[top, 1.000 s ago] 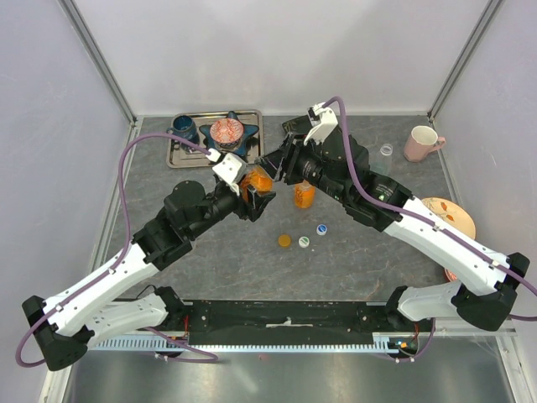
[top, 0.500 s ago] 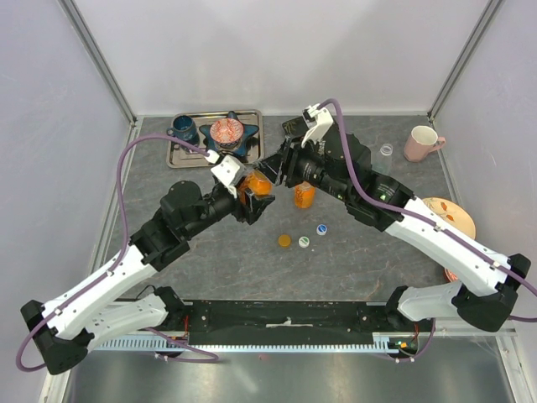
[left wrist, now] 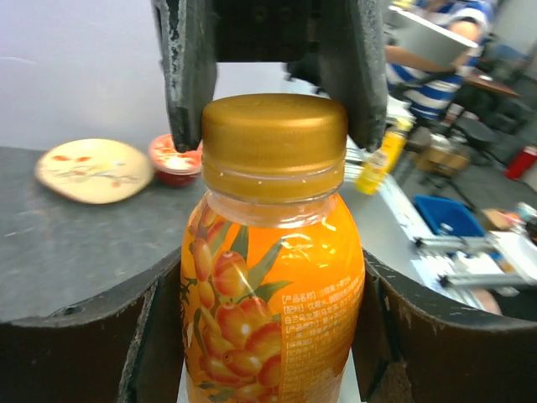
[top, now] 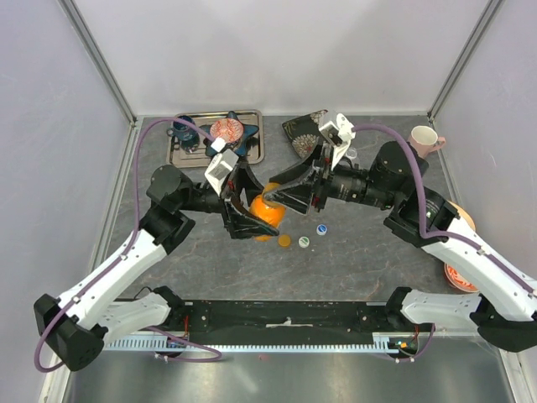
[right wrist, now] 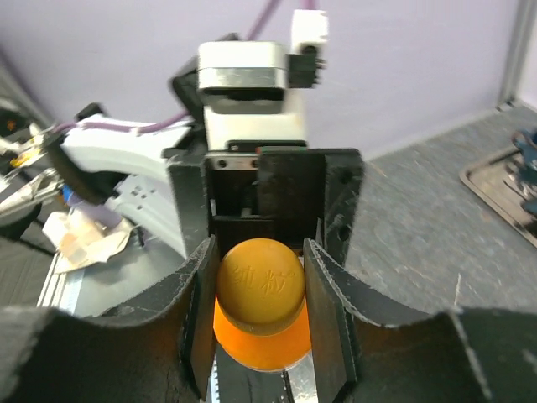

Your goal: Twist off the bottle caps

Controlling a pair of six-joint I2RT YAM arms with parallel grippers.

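Observation:
An orange juice bottle [top: 268, 215] with a gold cap [left wrist: 274, 143] is held off the table, roughly upright between the two arms. My left gripper [top: 254, 215] is shut on the bottle's body [left wrist: 273, 294], one finger [left wrist: 155, 340] on each side. My right gripper [top: 282, 199] faces it and is shut on the cap [right wrist: 260, 284], its fingers [right wrist: 201, 315] pressed against the cap's sides. Its fingers [left wrist: 189, 80] also flank the cap in the left wrist view. The second orange bottle seen earlier is hidden behind the right gripper.
Three loose caps [top: 304, 241] lie on the table just in front of the bottle. A metal tray [top: 178, 157] with a blue cup [top: 183, 130] and a star bowl [top: 226, 132] stands back left. A pink mug [top: 424, 141] is back right. A plate [top: 463, 216] and a red bowl [top: 457, 274] sit at the right.
The left arm has lifted the bottle and swung it nearer and to the right. The right gripper has turned to face it and closed on the cap.

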